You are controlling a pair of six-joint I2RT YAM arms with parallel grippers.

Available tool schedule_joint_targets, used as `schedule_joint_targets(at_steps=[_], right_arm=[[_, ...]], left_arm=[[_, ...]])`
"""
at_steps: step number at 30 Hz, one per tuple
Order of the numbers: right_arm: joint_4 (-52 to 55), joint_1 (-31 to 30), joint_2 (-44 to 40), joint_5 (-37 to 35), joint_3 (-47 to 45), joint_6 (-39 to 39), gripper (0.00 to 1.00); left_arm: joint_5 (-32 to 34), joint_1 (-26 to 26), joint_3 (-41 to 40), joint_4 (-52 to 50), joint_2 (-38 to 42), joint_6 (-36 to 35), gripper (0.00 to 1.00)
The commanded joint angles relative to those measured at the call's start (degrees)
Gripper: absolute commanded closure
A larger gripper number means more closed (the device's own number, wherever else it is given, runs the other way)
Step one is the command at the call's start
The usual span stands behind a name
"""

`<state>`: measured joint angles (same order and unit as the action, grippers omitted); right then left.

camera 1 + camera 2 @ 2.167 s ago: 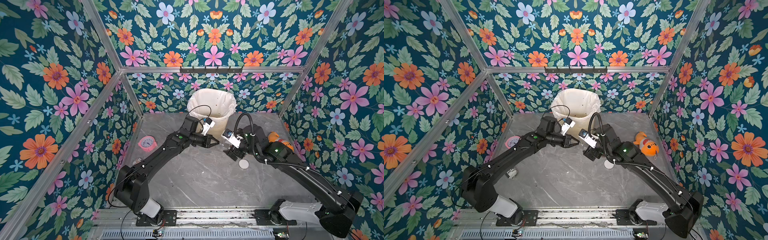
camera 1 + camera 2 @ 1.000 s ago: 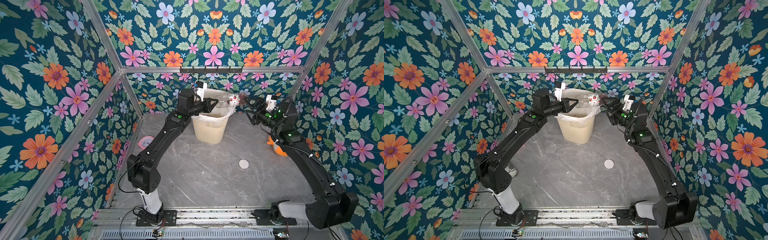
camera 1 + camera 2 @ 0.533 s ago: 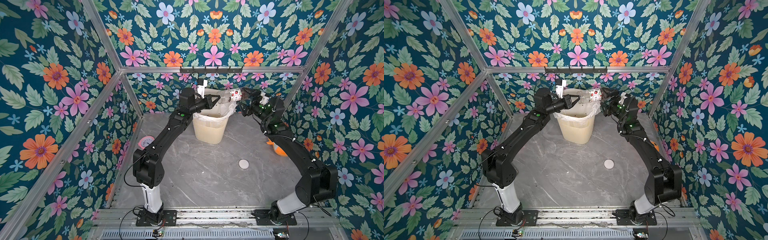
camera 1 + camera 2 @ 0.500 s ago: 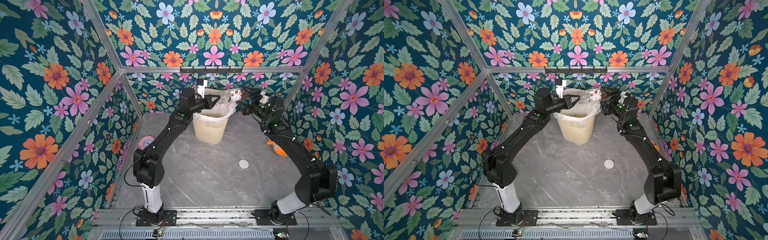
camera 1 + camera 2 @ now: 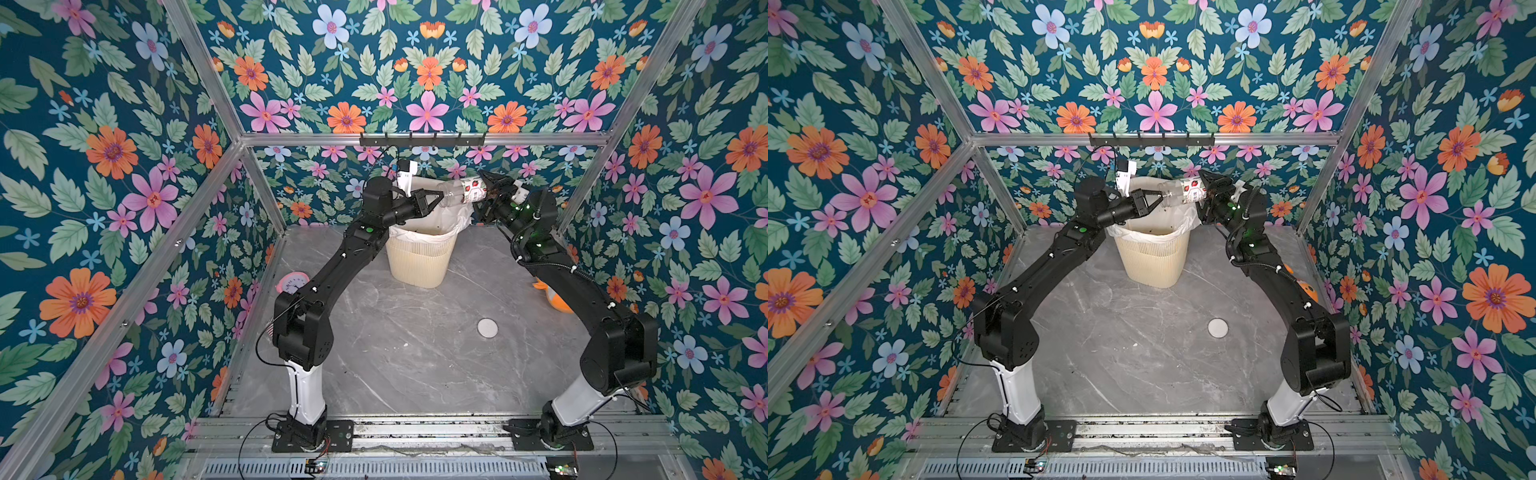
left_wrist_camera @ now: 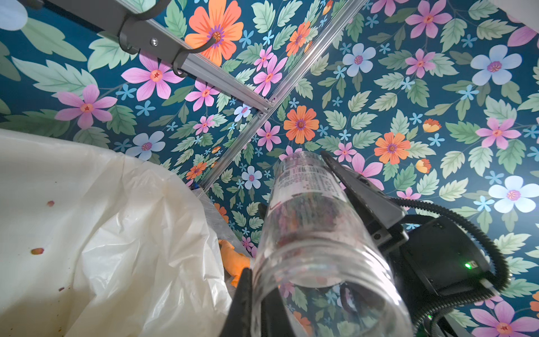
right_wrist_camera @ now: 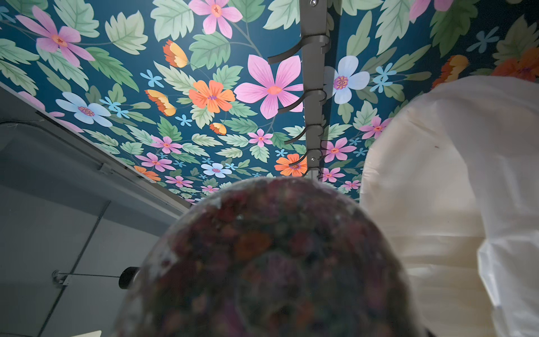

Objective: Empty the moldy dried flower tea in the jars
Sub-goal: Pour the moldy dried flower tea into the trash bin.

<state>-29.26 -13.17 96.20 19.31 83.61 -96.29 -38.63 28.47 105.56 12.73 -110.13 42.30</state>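
**Left gripper** (image 5: 435,200) (image 5: 1155,198): the jaws are closed to a narrow pinch on the rim wall of the jar (image 5: 459,192) (image 5: 1177,192) at its open mouth. In the left wrist view one black finger (image 6: 242,300) lies against the outside of the clear wall, and a dark shape shows through it from the inside.

**Right gripper** (image 5: 480,191) (image 5: 1202,189): the jaws are closing around the same jar at its closed end, one finger above and one below. In the left wrist view one finger (image 6: 358,189) lies flat along the jar's labelled side.

**Jar** (image 6: 309,227): held by the left gripper, lying nearly level in the air, lidless, with its mouth towards the left arm and over the bin.

**Dried flower tea** (image 7: 277,248): reddish-brown buds packed against the jar's base, filling the lower middle of the right wrist view. The part of the jar near the mouth looks clear.

**Bin** (image 5: 419,262) (image 5: 1152,262): cream and ribbed, standing at the back of the grey table (image 5: 415,365), directly below the jar. A few reddish flakes (image 6: 37,251) lie on its white plastic liner (image 6: 116,218).

**Also on the table**: a round white lid (image 5: 487,327) (image 5: 1217,327) lies flat, well apart from the bin. An orange toy (image 5: 557,301) lies behind the right arm, and a pink clock (image 5: 292,282) behind the left arm.
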Motion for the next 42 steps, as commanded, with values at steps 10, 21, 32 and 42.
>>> schedule_joint_targets(at_steps=[10, 21, 32, 42], right_arm=[[-0.90, 0.59, 0.59, -2.68, 0.41, -1.16, 0.34], [11.84, 0.91, -0.50, -7.96, 3.95, 16.78, 0.36], [26.63, -3.84, 8.02, -14.87, 21.52, 50.67, 0.36], [37.82, -15.61, 17.83, -25.93, 37.09, 90.07, 0.33]], left_arm=[[-2.41, -1.16, -1.69, 4.00, 0.56, 2.94, 0.77], [4.57, -4.00, -6.26, 0.36, 6.67, 2.03, 0.26], [7.52, -7.84, -15.31, -0.63, 13.11, 1.20, 0.27], [7.51, -9.25, -20.35, -0.34, 16.51, 0.46, 0.29]])
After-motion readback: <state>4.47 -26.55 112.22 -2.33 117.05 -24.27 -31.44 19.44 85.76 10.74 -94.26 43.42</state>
